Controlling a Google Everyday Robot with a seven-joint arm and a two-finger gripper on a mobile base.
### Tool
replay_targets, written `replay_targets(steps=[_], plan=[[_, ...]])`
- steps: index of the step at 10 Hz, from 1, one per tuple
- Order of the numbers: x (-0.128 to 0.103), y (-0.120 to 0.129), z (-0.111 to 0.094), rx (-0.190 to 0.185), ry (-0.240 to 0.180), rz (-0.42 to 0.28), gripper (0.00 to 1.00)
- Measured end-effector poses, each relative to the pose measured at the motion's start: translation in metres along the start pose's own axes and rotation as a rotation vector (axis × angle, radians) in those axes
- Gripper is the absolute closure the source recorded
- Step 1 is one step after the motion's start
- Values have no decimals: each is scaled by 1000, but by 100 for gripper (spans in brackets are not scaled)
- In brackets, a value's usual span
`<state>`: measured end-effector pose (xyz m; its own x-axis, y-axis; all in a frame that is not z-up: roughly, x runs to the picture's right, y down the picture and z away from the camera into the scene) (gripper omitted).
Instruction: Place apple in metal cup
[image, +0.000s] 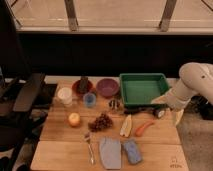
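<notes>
The apple (74, 119), small and yellow-orange, rests on the left side of the wooden table (155, 150), just below a white cup. The metal cup (115, 104), short and silver-grey, stands near the table's middle, by the left front corner of a green tray. My gripper (159, 112) hangs off the white arm (192, 82) at the table's right side, high above the tray's front right corner, far right of both objects. It is open and holds nothing.
The green tray (142, 89) takes up the back right. A white cup (65, 95), blue cup (89, 99), red bowl (82, 86) and purple bowl (107, 86) stand at the back left. Grapes (101, 121), a carrot (144, 128), fork (90, 147), grey cloth (110, 152) and blue sponge (132, 151) lie in front.
</notes>
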<state>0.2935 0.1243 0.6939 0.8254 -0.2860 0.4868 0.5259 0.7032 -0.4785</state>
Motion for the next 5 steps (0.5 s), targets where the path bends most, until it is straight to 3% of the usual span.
replay_targets(steps=[2,5], plan=[[-5,-16,-10,12,11,-50,20],[-45,-61,-11,5,2,-189,20]])
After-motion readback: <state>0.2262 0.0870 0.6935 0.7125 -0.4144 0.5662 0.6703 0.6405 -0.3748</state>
